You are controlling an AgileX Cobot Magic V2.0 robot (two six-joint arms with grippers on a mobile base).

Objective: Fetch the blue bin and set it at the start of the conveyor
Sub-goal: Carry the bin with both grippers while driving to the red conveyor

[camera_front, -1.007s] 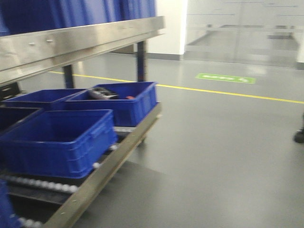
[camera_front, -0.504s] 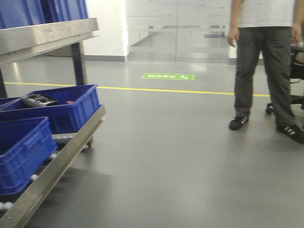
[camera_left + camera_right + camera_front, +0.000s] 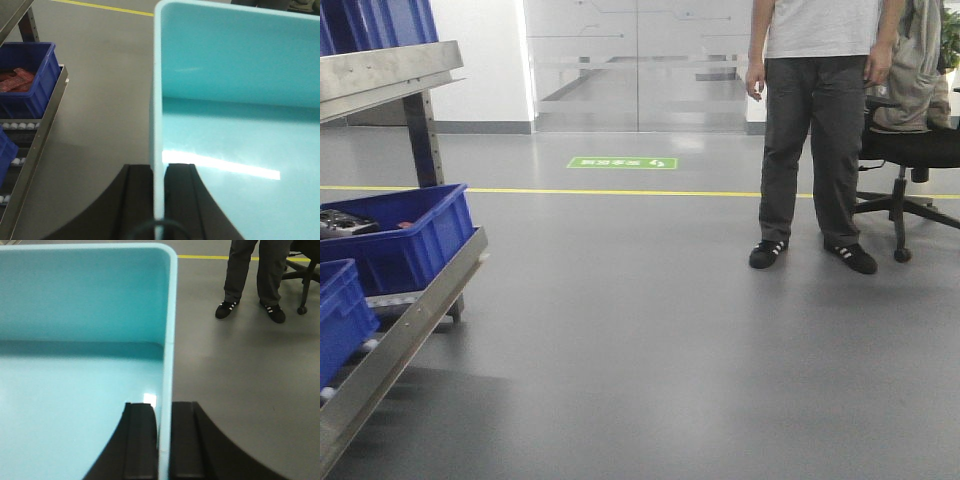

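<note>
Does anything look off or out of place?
Nothing damaged or spilled. The blue bin looks empty, its walls pinched by the left gripper and right gripper. Only note: a person stands on the floor ahead.

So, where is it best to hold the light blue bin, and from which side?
Take its two opposite side walls, coming over the rim. Left pincer and right pincer each straddle a wall of the blue bin, one finger inside, one outside; the walls are thin and plain, so probably they suit a pinch.
</note>
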